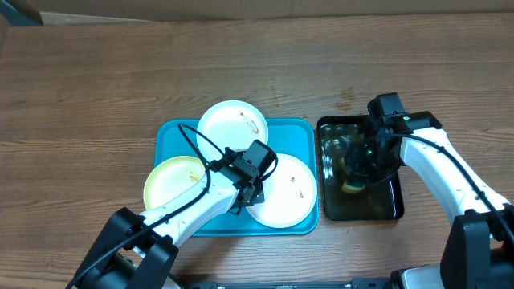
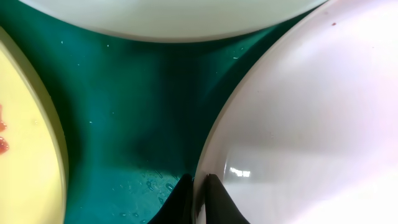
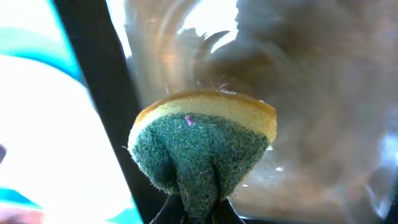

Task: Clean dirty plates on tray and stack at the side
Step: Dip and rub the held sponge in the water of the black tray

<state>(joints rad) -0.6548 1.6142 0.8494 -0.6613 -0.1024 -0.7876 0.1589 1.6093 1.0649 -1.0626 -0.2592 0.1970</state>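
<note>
The turquoise tray [image 1: 173,136] holds three plates: a white one [image 1: 233,124] at the back, a pale yellow one [image 1: 173,183] at the left with red smears, and a white one [image 1: 285,193] at the right. My left gripper [image 1: 245,201] is shut on the left rim of the right white plate [image 2: 298,118]; in the left wrist view the fingers [image 2: 198,193] pinch that rim. My right gripper [image 1: 357,178] is shut on a green and yellow sponge [image 3: 202,146] over the black tray [image 1: 389,210].
The black tray holds shiny liquid [image 3: 311,93] and stands just right of the turquoise tray. Brown wooden table [image 1: 96,88] lies all around. The yellow plate [image 2: 25,149] overhangs the turquoise tray's left rim.
</note>
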